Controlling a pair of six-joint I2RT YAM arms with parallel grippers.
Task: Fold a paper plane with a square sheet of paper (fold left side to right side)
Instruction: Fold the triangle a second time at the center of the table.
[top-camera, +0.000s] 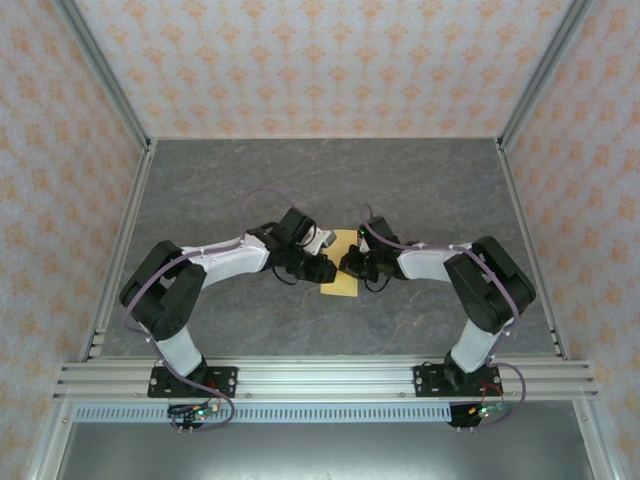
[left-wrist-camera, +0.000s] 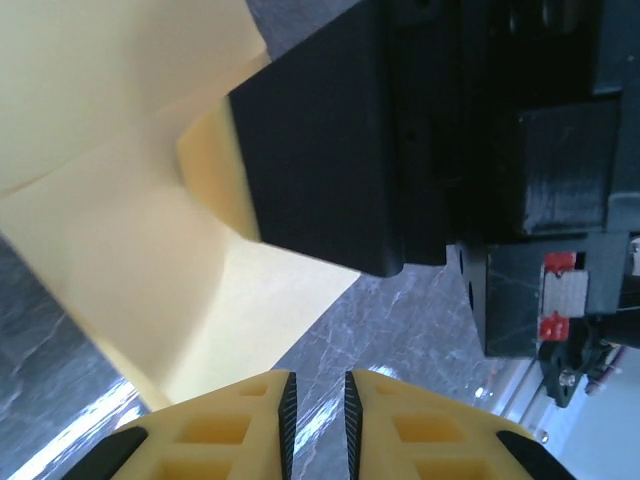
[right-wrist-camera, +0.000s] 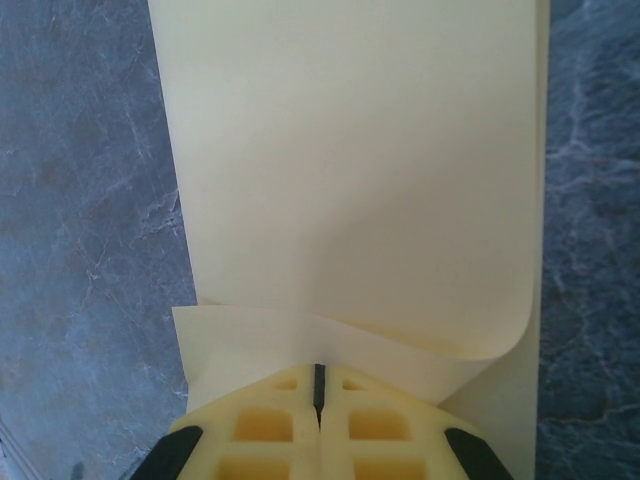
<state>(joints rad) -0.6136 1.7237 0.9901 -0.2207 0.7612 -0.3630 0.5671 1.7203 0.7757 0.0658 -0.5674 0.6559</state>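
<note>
- Left fingers (left-wrist-camera: 290, 418): standing narrowly parted and gripping nothing. Grey marble is showing through the gap, and the tips are sitting just beside the paper's edge.
- Right fingers (right-wrist-camera: 319, 388): pressing fully together, appearing to be pinching the lifted edge of the paper at the tips.
- Paper (right-wrist-camera: 350, 160): pale yellow, lying mid-table between the two sets of fingers. One layer is curling up off the sheet toward the right fingers and bending over in a soft roll at one side rather than a sharp crease. The rest is resting flat.
- Arms: the left arm (top-camera: 215, 262) and right arm (top-camera: 440, 262) are reaching inward from the near edge, meeting over the paper.
- Table (top-camera: 250, 180): dark grey marbled top, carrying the paper.
</note>
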